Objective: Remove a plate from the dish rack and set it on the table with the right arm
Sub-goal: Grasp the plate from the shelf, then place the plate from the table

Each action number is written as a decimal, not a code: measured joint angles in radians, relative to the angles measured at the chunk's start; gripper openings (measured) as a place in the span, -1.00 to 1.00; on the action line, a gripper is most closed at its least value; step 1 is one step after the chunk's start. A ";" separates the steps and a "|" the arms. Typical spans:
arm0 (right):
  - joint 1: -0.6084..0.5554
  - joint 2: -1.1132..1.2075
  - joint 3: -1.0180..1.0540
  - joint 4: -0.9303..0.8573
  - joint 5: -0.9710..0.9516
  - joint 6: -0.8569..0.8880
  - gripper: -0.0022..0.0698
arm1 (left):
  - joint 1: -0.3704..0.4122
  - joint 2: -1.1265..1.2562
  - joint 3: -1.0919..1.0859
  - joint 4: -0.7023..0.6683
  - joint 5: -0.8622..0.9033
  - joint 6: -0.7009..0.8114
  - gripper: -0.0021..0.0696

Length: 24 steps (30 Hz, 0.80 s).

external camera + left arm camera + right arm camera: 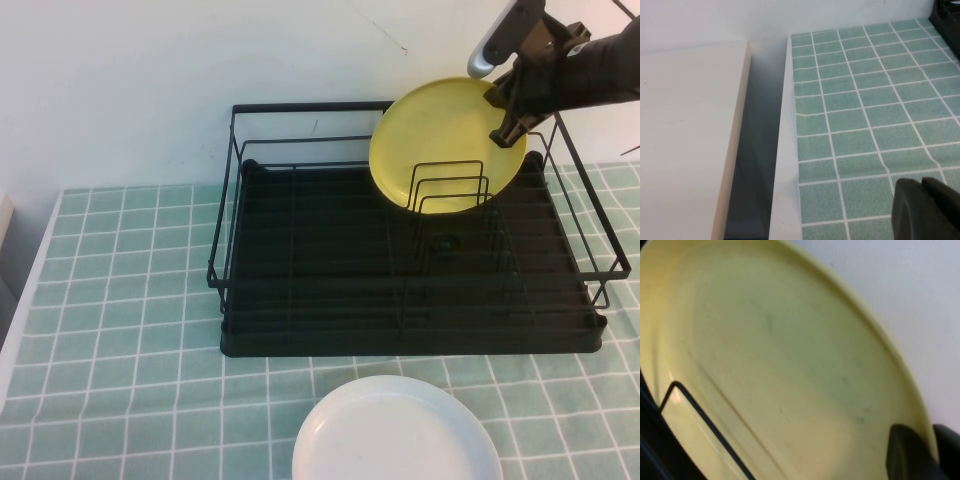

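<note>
The yellow plate (445, 145) stands on edge between the upright wire dividers (450, 190) at the back right of the black dish rack (320, 270). My right arm reaches in from the upper right, and my right gripper (505, 115) is at the plate's upper right rim. In the right wrist view the plate (780, 365) fills the frame, and the right gripper (927, 432) has one finger on its face and one behind its rim, shut on it. My left gripper (922, 182) hovers shut over the green checked table (865, 100), out of the high view.
A white plate (395, 435) lies on the table (120, 300) in front of the rack. A white wall rises just behind the rack. Beside the table's left edge is a dark gap, then a pale surface (685, 125).
</note>
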 joint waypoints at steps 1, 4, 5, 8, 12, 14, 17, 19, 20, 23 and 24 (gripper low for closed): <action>0.000 -0.002 0.000 0.000 0.001 -0.002 -0.78 | 0.000 0.000 0.000 0.000 0.000 0.000 -0.95; 0.000 -0.020 0.000 -0.001 0.002 -0.002 -0.82 | 0.000 0.000 0.000 0.000 0.000 0.000 -0.95; 0.000 -0.030 0.000 -0.001 0.000 -0.001 -0.83 | 0.000 0.000 0.000 0.000 0.000 0.000 -0.95; 0.002 -0.060 0.000 0.005 -0.017 0.005 -0.85 | 0.000 0.000 0.000 0.000 0.000 0.000 -0.95; 0.002 -0.098 0.000 0.007 -0.030 0.012 -0.86 | 0.000 0.000 0.000 0.000 0.000 0.000 -0.95; 0.002 -0.118 0.000 0.007 -0.032 0.012 -0.86 | 0.000 0.000 0.000 0.000 0.000 0.000 -0.95; 0.002 -0.154 0.000 0.007 -0.032 0.014 -0.86 | 0.000 0.000 0.000 0.000 0.000 0.000 -0.95; 0.002 -0.186 0.000 0.007 -0.023 0.016 -0.86 | 0.000 0.000 0.000 0.000 0.000 0.000 -0.95; 0.002 -0.207 0.000 0.011 -0.015 0.016 -0.86 | 0.000 0.000 0.000 0.000 0.000 0.000 -0.95; 0.002 -0.284 0.000 0.041 0.036 0.025 -0.86 | 0.000 0.000 0.000 0.000 0.000 0.000 -0.95; 0.002 -0.313 0.000 0.055 0.065 0.033 -0.86 | 0.000 0.000 0.000 0.000 0.000 0.000 -0.95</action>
